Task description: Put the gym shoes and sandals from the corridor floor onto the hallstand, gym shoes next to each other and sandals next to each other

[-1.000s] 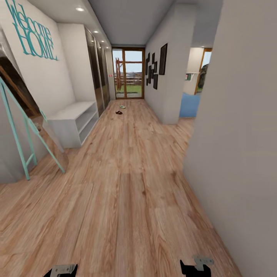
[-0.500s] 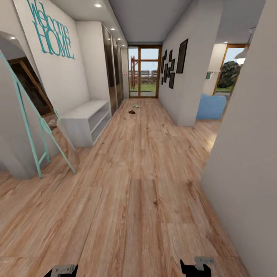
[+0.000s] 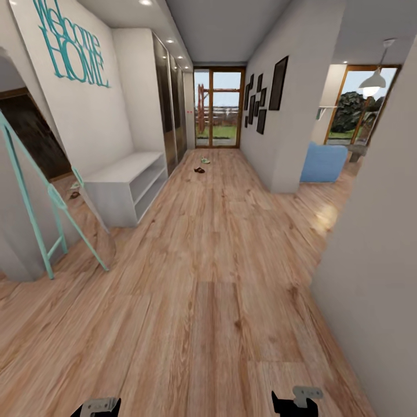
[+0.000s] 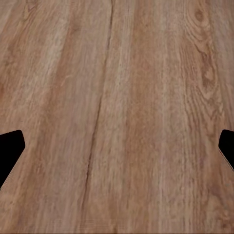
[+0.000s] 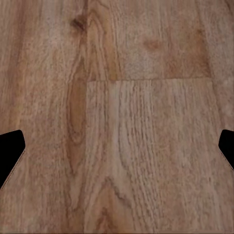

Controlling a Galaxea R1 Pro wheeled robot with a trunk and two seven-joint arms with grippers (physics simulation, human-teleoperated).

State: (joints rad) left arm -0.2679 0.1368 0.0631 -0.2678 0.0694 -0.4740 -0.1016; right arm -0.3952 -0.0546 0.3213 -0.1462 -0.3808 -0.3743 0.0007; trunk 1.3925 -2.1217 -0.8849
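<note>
Far down the corridor floor (image 3: pixel 220 278), light brown wood-grain planks running away from the camera, two small shapes lie close together near the glazed door (image 3: pixel 219 109): a pale one with a hint of green, the gym shoes (image 3: pixel 205 160), and just nearer and to the left a dark reddish-brown one, the sandals (image 3: pixel 199 170). At this range each pair reads as a single blob, so which way they point and how their long axes lie cannot be told. The hallstand (image 3: pixel 124 184) stands against the left wall, light grey, a wide bench top over open shelves, its long side running along the corridor, well nearer than the shoes. Above it, teal lettering on the wall (image 3: pixel 69 43) reads "Welcome HOME". A teal-framed mirror (image 3: pixel 40 197) leans at the near left. Dark picture frames (image 3: pixel 263 95) hang on the right wall, and a blue seat (image 3: pixel 323 163) sits beyond the corner. The left gripper (image 4: pixel 117 151) hangs over bare planks with its dark fingertips (image 4: pixel 9 148) spread wide apart, nothing between them; the right gripper (image 5: pixel 117 151) is the same, fingertips (image 5: pixel 9 151) wide and empty above the wood.
</note>
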